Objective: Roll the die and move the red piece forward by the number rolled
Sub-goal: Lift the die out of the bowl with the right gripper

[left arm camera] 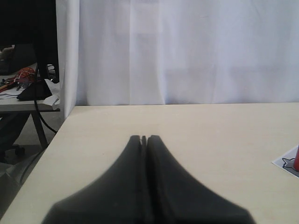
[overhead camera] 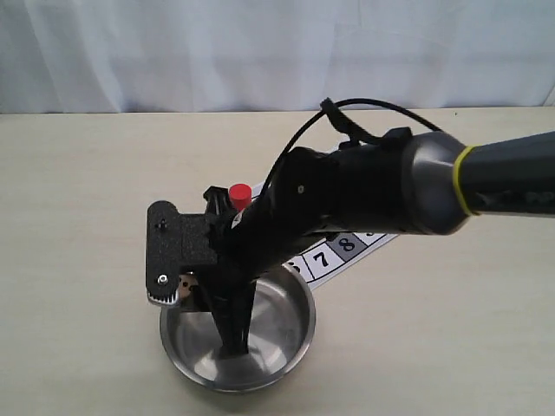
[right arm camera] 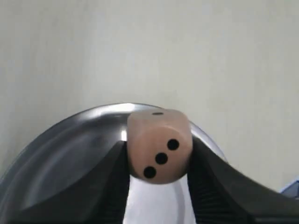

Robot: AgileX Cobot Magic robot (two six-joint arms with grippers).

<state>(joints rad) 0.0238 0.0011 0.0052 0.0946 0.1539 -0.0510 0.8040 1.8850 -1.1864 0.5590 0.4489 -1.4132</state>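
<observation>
**Right hand (overhead camera: 232, 345) pinching the die (right arm camera: 160, 147) above the steel bowl (overhead camera: 305, 316)**

Exterior: held well above the bowl floor. Red piece (overhead camera: 240, 192) upright on the numbered board (overhead camera: 334, 250) close behind, liable to be clipped on moving away.

Left wrist: left hand (left arm camera: 144, 139) pressed together, idle over the surface (left arm camera: 210, 130).

Right wrist: die clamped between both pads, three pips showing. Released this high, might tumble instead of merely settling.
</observation>
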